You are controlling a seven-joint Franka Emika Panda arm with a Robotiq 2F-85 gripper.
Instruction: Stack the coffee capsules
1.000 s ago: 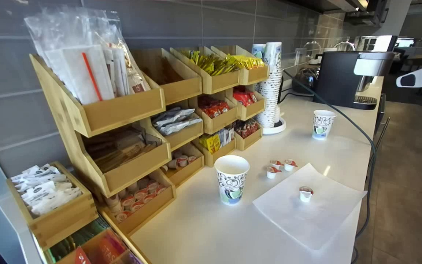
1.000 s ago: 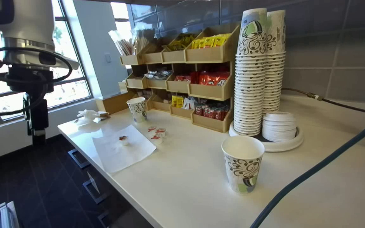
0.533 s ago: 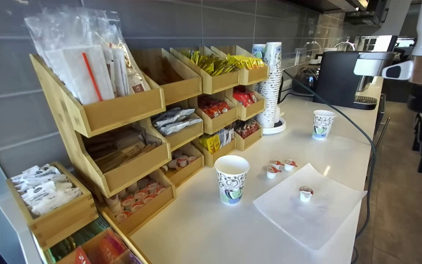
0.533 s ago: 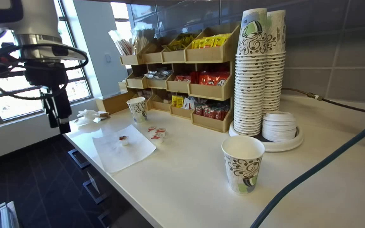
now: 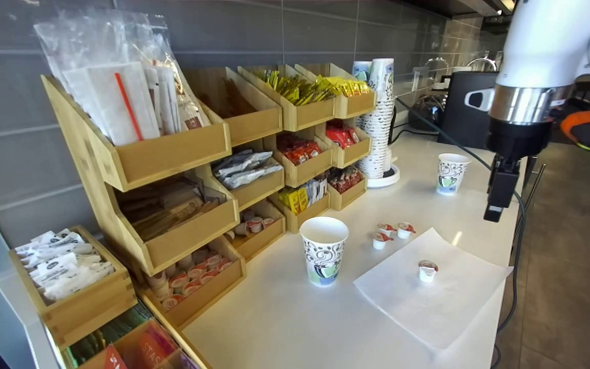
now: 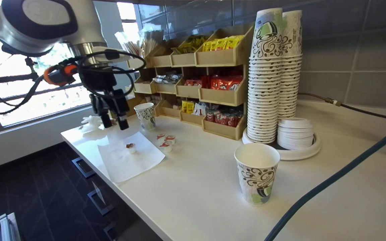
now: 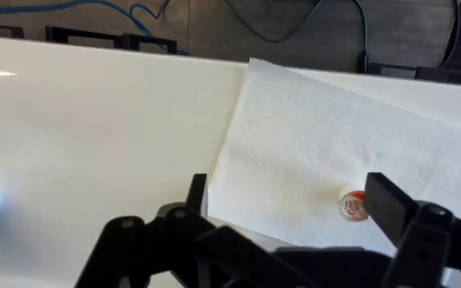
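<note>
One coffee capsule [image 5: 427, 272], white with a reddish-brown lid, stands upright on a white paper sheet [image 5: 443, 312]; it also shows in an exterior view [image 6: 131, 149]. Three more capsules [image 5: 379, 241] stand close together on the counter beside the sheet, seen also in an exterior view [image 6: 166, 146]. My gripper [image 6: 115, 125] hangs above the counter near the sheet, fingers down, apart and empty; it also shows in an exterior view [image 5: 493, 212]. In the wrist view, the gripper [image 7: 286, 180] is wide open, and its right finger partly hides the sheet's capsule [image 7: 351, 208]. The three grouped capsules are out of that view.
Paper cups stand on the counter at either side of the capsules [image 5: 324, 256] [image 5: 451, 177]. A wooden rack [image 5: 177, 159] of packets and pods lines the wall. Cup stacks [image 6: 265, 100] and lids [image 6: 295, 134] stand near it. A cable [image 5: 500, 177] crosses the counter's edge.
The arm has swung in from beyond the counter's front edge to above the counter, close to the sheet. The capsules and cups have not moved.
</note>
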